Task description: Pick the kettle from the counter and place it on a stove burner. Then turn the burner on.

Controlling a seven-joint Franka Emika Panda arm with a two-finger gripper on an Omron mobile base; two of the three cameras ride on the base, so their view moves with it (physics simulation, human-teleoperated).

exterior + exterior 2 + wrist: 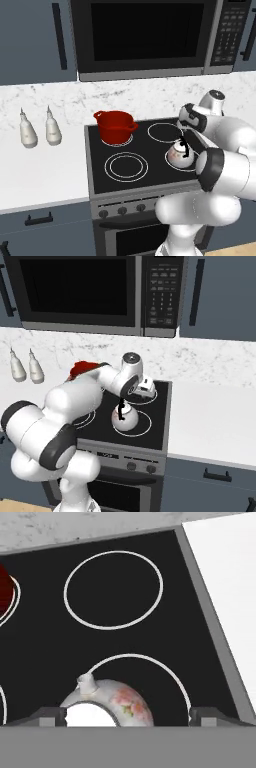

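While the white stone table (pixel 40 175) runs along the wall on both sides of it, the black glass cooktop (pixel 150 150) sits between its two stretches, under a microwave (pixel 150 35) and grey-blue cabinets (pixel 35 40). Over the cooktop's front edge bends the white arm (pixel 220 170), its wrist reaching in above the front right corner. A red two-handled pot (pixel 115 126) stands on the back left ring of the cooktop. Near the back edge of the left stretch of table, two white bottles (pixel 39 129) stand upright, just beside each other and well apart from the pot.

On the stove burner (pixel 145 426), the thin ring at the cooktop's front right corner, sits the kettle (pixel 124 417), upright, inside the ring's outline. In the hand view its rounded body with the reddish flower pattern and its short spout lie at the bottom, between the two dark tips. The fingers (pixel 128 716) are spread wide, one tip on each side of the kettle, and neither tip touches it.
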